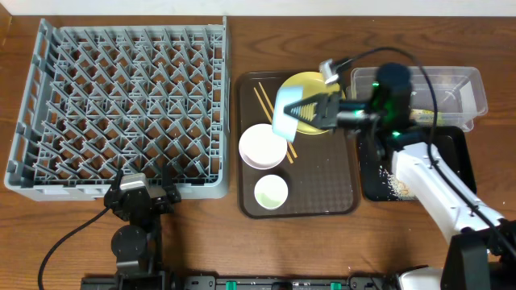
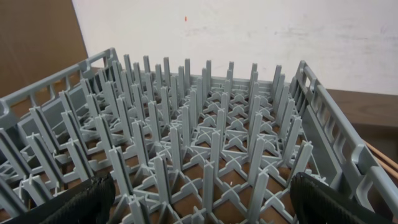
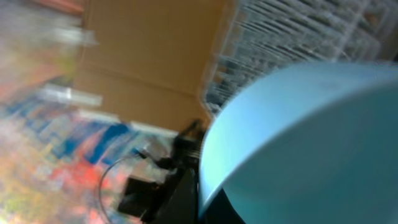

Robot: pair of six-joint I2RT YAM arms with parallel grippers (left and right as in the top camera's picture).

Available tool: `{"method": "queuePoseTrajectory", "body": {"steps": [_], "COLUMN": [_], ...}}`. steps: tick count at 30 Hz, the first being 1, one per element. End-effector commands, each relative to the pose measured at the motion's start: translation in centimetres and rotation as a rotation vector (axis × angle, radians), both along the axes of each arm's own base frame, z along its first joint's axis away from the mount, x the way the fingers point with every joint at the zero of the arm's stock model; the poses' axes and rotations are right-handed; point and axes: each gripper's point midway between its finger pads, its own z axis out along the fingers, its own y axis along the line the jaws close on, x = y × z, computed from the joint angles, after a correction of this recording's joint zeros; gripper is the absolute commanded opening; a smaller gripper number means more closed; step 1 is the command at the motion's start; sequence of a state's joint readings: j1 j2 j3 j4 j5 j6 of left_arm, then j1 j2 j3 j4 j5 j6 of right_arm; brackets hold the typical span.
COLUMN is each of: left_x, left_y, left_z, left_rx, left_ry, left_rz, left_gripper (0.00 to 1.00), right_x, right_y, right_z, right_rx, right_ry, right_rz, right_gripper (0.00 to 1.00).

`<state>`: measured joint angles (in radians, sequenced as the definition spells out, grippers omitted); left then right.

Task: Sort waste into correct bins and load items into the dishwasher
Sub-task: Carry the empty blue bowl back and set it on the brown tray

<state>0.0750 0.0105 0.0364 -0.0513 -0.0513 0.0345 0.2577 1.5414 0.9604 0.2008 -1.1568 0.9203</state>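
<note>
Left gripper hovers at the rack's near edge, jaws wide open and empty. Farther off, the right gripper has its jaws clamped on the blue bowl's rim, holding it tilted above the tray, by the plate. The bowl should clear the rack wall, then settle on edge between pegs before release.
</note>
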Motion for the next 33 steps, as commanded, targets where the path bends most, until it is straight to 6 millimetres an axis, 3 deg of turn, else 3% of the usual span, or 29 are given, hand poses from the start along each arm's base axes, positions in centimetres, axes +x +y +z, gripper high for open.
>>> {"method": "queuePoseTrajectory", "body": {"steps": [1, 3, 9, 15, 22, 33], "left_x": [0.0, 0.0, 0.0, 0.0, 0.0, 0.0], "left_y": [0.1, 0.1, 0.1, 0.1, 0.1, 0.1], "left_z": [-1.8, -1.8, -1.8, -1.8, -1.8, -1.8], "left_rx": [0.011, 0.011, 0.011, 0.011, 0.011, 0.011], "left_ry": [0.043, 0.043, 0.043, 0.043, 0.043, 0.043], "left_rz": [0.001, 0.001, 0.001, 0.001, 0.001, 0.001], "left_gripper": [0.91, 0.91, 0.91, 0.91, 0.91, 0.91], "right_x": [2.1, 2.3, 3.4, 2.5, -0.9, -4.2], "right_y": [0.5, 0.6, -0.9, -2.5, -2.8, -3.9], "right_z": [-1.2, -1.5, 1.3, 0.1, -6.4, -16.6], "right_rx": [-0.212, -0.328, -0.599, -0.901, -1.101, -1.297], "right_ry": [-0.24, -0.277, -0.358, -0.399, -0.229, 0.063], "right_rz": [-0.107, -0.11, -0.178, -0.205, -0.044, 0.127], "right_gripper": [0.02, 0.01, 0.01, 0.01, 0.01, 0.01]}}
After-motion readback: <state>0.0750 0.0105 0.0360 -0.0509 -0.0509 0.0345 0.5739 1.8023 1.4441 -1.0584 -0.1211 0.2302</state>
